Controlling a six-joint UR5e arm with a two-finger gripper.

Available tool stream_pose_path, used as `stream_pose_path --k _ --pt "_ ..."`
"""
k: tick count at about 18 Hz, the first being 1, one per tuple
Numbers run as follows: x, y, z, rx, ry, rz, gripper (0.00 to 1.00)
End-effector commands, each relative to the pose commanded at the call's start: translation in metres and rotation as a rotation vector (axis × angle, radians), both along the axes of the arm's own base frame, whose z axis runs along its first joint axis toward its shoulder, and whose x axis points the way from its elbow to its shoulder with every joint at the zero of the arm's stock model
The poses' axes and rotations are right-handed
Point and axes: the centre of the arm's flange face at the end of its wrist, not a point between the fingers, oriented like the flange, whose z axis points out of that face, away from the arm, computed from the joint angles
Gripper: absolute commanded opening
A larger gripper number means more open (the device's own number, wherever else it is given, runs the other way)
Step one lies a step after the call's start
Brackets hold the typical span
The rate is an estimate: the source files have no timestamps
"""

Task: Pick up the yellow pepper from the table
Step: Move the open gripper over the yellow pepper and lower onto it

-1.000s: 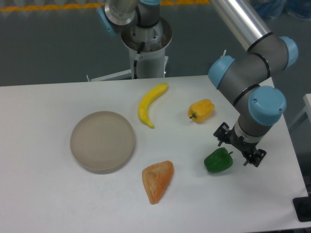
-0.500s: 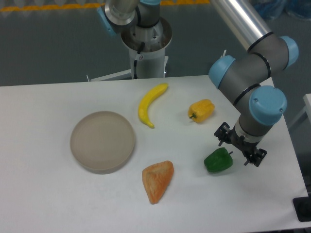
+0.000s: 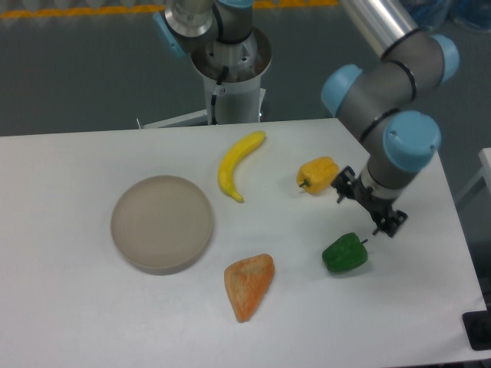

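We are hovering gripper (image 3: 366,204) just right of yellow pepper (image 3: 318,174), lying on table (image 3: 77,307) between banana (image 3: 238,162) and arm; 2 fingers apart, clamping nothing. We are judging pepper light, smooth, lumpy; aiming across mid-body, avoiding stem.

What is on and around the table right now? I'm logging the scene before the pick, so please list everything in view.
yellow pepper: one, yellow-orange, right of centre on the table, just left of the claw
banana: one, yellow, upper centre, lying diagonally
green pepper: one, green, lower right, below the claw
orange wedge-shaped food piece: one, orange, lower centre
round plate: one, beige-grey, left of centre
table: one, white
robot base: one, grey-white, behind the table's far edge
arm: one, grey with blue caps, coming in from upper right
claw: one, black, beside the yellow pepper, holding nothing
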Motion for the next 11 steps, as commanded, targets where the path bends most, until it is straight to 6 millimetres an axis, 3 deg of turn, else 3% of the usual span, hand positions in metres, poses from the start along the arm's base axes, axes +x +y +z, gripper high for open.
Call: stream_pose_path --k 9,11 --pt "0.064 -0.062 -0.025 -0.003 0.027 -0.060 1.00" --pt "0.062 -0.069 -0.031 -0.041 0.043 -0.100 1.00"
